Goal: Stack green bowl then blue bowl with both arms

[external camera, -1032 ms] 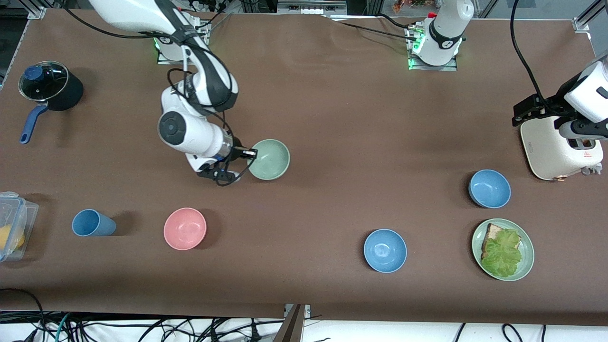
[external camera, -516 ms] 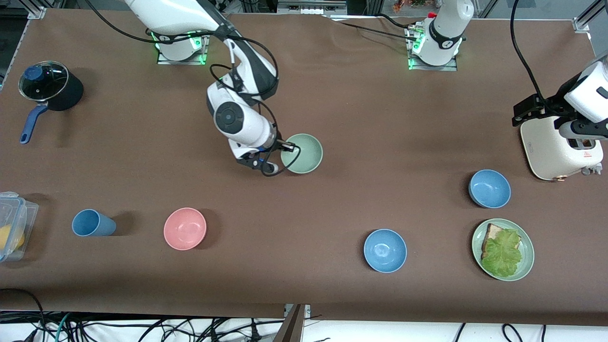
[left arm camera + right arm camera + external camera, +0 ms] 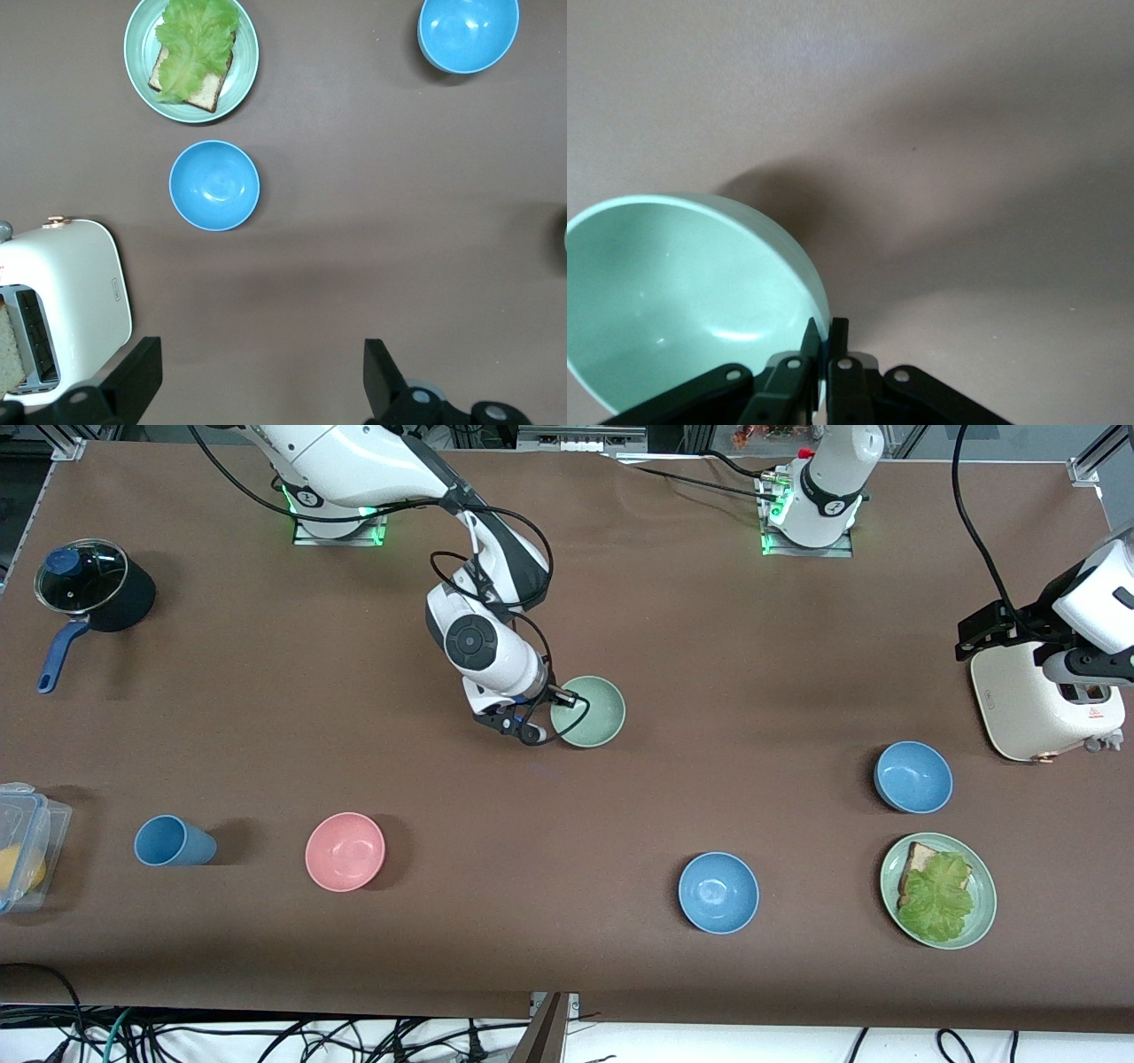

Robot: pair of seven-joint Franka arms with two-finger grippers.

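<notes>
Black fingers of the right gripper are clenched on the rim of the green bowl, one finger inside the wall and one outside, as the right wrist view shows; the bowl hangs tilted in that pinch over the middle of the counter, with its shadow on the cloth below. Judged from this, the step in hand is carrying the green bowl to a clear spot on the cloth, and it is done well by keeping the thin rim pinch level, lowering until the base meets the surface, and only then releasing, since a rim grip on a smooth curved wall could let the bowl swing or slip. The bowl is pale sage, matte and plain, a shallow round shell with a thin lip. Outward, the counter is covered in a flat brown cloth with a faint weave. The left gripper waits over the toaster at the left arm's end of the counter, its fingers released and wide apart. Two sky-blue bowls of the same round form rest upright: one blue bowl near the toaster, the second blue bowl nearer the front camera, beside the green plate holding bread and crinkled lettuce.
</notes>
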